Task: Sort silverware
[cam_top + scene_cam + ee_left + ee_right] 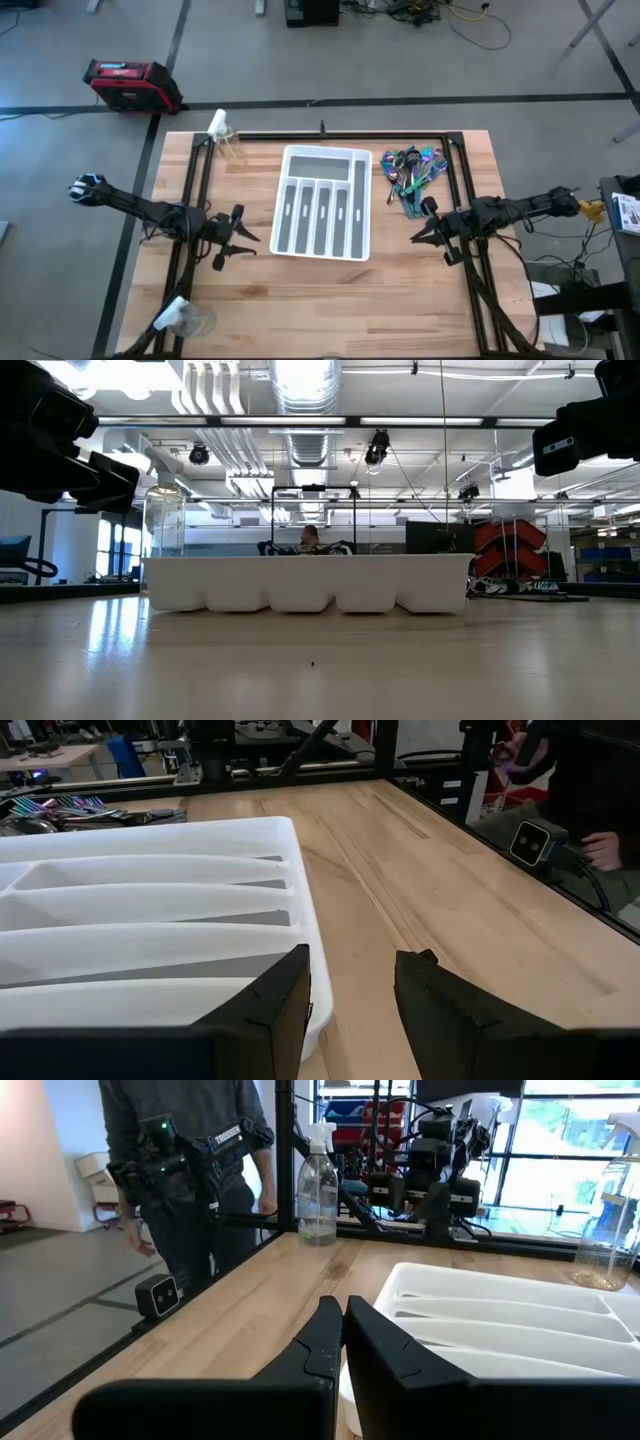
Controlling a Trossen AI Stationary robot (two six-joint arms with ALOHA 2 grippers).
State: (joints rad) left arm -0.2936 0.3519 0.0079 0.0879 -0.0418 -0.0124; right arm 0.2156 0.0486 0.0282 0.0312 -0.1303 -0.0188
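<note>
Wooden tabletop held an unfilled white tray (322, 203), the silverware (410, 170) heaped just beside it, sorting not yet begun, left gripper (240, 238) parted, right gripper (418, 234) closed, empty.

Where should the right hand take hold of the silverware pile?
From above, on a handle sticking out at the near edge of the silverware: the pieces lie flat and tangled beside the white tray, and the right hand waits just short of that edge.
</note>
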